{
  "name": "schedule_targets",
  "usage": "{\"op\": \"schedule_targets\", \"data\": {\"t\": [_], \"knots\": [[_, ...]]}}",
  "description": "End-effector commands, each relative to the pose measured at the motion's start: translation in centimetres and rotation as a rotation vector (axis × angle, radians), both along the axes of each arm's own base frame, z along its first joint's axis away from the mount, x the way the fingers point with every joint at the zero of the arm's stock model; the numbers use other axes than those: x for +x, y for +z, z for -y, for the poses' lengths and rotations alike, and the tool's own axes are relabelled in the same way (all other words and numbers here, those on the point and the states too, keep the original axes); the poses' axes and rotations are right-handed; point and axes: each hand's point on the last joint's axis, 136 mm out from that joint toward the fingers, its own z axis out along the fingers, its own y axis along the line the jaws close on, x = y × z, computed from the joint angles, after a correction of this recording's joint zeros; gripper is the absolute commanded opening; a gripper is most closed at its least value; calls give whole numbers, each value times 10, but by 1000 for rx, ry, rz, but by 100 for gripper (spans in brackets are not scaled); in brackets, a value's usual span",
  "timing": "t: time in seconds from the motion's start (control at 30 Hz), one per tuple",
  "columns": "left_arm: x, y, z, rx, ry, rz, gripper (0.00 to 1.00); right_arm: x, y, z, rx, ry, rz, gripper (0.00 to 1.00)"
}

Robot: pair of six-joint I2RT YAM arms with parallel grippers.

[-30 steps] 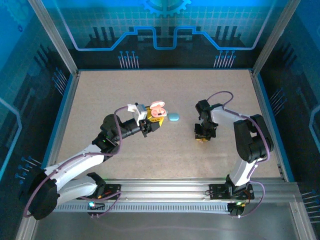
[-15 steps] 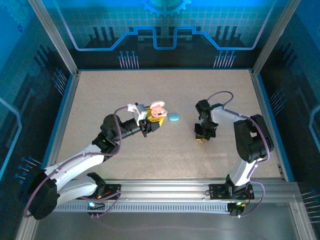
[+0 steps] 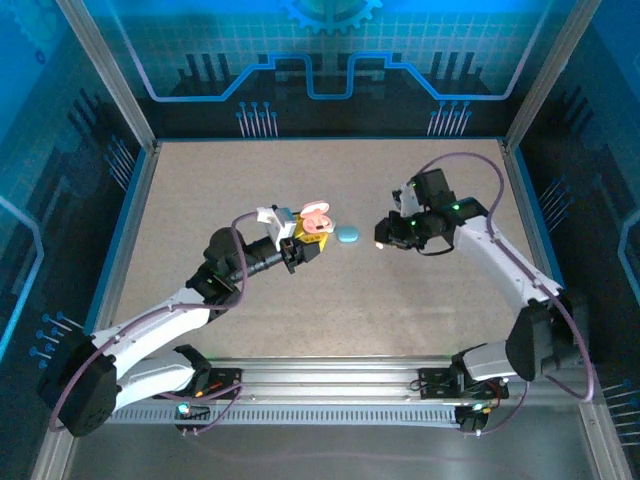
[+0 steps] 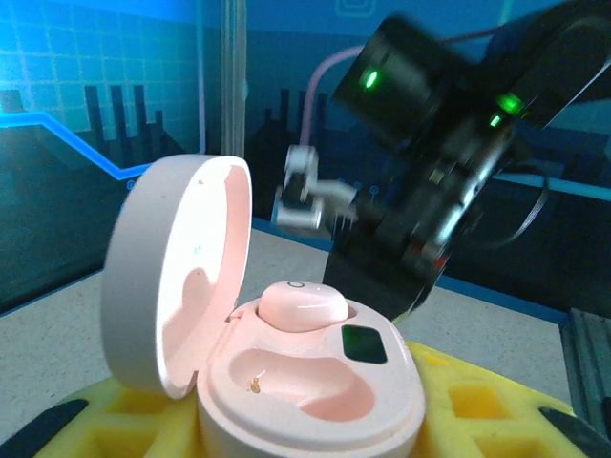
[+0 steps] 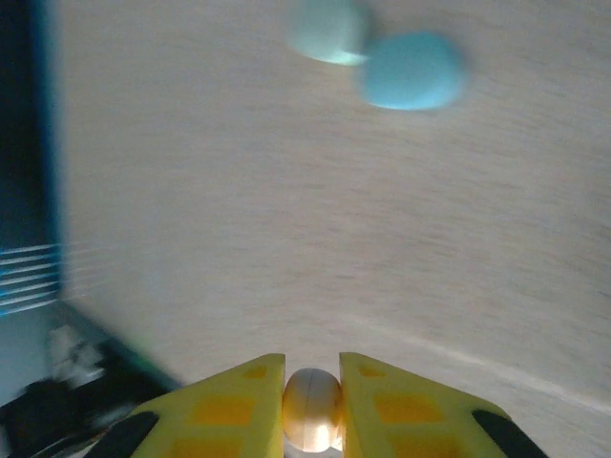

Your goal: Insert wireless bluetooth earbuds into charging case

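Against the earlier overhead frame, the right gripper (image 3: 384, 236) sits higher and slightly leftward, right of centre, jaws clamped on a small pinkish earbud (image 5: 311, 410). The left gripper (image 3: 308, 238), left of centre, grasps the open pink charging case (image 4: 305, 382); a second earbud (image 4: 304, 305) sits in one socket, with a blue pod (image 3: 347, 234) between the grippers

Desk (image 3: 250, 180): flat beige speckled top, blue edging (image 3: 330, 139) along its sides. One blue pod (image 3: 347, 234), smooth oval, lies on desk near middle. Bare beige surface all round pod and a paler oval beside it, out to edging. Right wrist view: paler blue-white oval (image 5: 329, 29) just beside pod, blurred; touching or apart, cannot tell.
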Motion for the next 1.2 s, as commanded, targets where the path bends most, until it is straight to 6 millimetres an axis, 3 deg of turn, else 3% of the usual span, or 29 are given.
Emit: {"op": "schedule_targets", "data": {"t": [0.0,0.2,0.57,0.93,1.17], "knots": [[7,0,-2,14,41,23,40,-16,60,-38,315,171,5,20],[10,-2,-1,25,53,35,40,-27,104,-56,528,294,11,20],[13,-11,7,71,59,107,40,-33,134,-67,574,325,49,21],[17,-9,14,68,90,150,40,-40,142,-84,573,355,64,21],[15,-10,19,62,74,148,40,-41,139,-96,487,345,125,21]]}}
